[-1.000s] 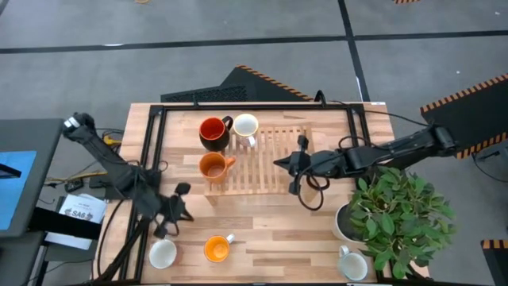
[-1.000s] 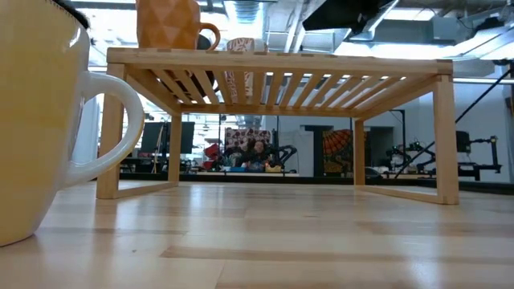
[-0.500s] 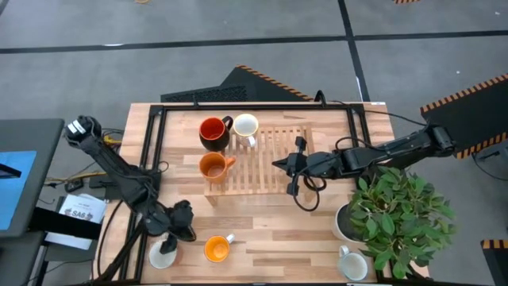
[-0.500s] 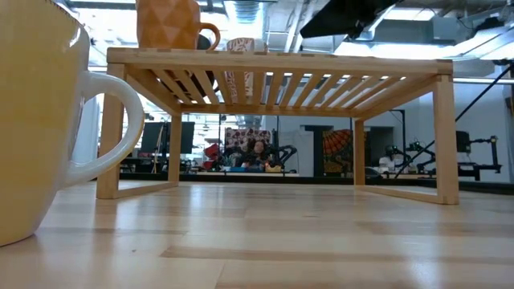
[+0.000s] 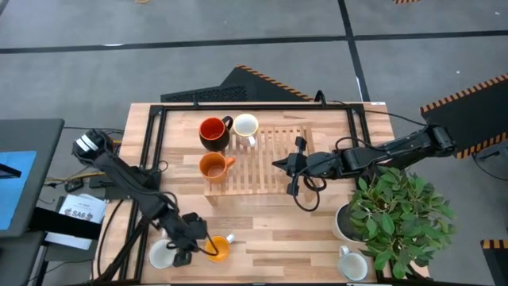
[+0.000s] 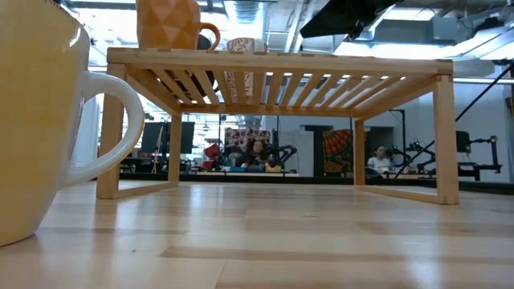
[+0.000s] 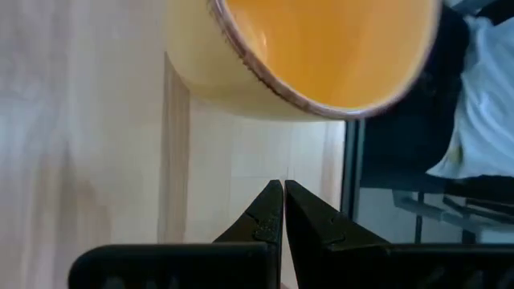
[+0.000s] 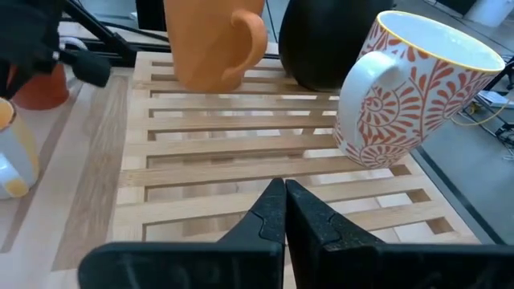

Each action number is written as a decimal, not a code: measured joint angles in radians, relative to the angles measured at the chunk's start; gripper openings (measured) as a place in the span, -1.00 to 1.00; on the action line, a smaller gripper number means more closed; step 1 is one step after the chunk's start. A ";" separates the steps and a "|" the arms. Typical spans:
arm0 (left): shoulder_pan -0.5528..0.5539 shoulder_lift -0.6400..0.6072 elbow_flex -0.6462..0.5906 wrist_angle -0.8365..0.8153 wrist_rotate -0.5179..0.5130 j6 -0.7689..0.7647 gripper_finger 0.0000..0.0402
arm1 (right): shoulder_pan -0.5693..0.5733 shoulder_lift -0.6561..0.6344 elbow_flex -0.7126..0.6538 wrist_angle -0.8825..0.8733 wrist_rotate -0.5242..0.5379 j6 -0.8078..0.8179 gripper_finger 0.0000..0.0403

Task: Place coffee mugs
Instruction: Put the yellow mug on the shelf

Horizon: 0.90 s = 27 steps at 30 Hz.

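left gripper (image 5: 189, 242) hovering beside orange mug (image 5: 216, 249) at tabletop (image 5: 286, 238) front edge, fingers pressed together | right gripper (image 5: 290, 168) waiting over slatted rack (image 5: 266, 171), fingers pressed together | mug likely rigid, glazed, slippery, breakable; handle or rim looking the surest hold

Left gripper (image 5: 187, 250) is covering part of the white mug (image 5: 163, 255) in the high view. Yellow mug (image 6: 36, 120) is getting cropped by the low view's left edge, and the orange-lined mug (image 7: 313, 52) is running off the left wrist frame. Plant leaves (image 5: 401, 216) are hiding most of the white pot (image 5: 343, 223).
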 joint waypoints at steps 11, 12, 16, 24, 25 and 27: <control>0.044 0.146 0.081 0.008 0.003 0.060 -1.00 | 0.000 0.000 0.000 -0.004 0.000 -0.017 -0.87; 0.045 0.147 0.083 0.012 0.000 0.065 -1.00 | 0.000 0.000 0.000 -0.004 0.000 -0.017 -0.87; 0.056 0.146 0.083 0.030 -0.012 0.068 -1.00 | 0.002 0.000 0.000 -0.005 0.000 -0.016 -0.87; 0.082 0.146 0.082 0.083 -0.035 0.119 -1.00 | 0.003 0.000 0.000 -0.005 -0.001 -0.021 -0.87; 0.087 0.146 0.082 0.083 -0.035 0.123 -1.00 | 0.003 0.000 0.000 -0.005 -0.001 -0.020 -0.87; 0.095 0.152 0.082 0.086 -0.036 0.139 -1.00 | 0.003 0.000 0.000 -0.005 -0.001 -0.018 -0.87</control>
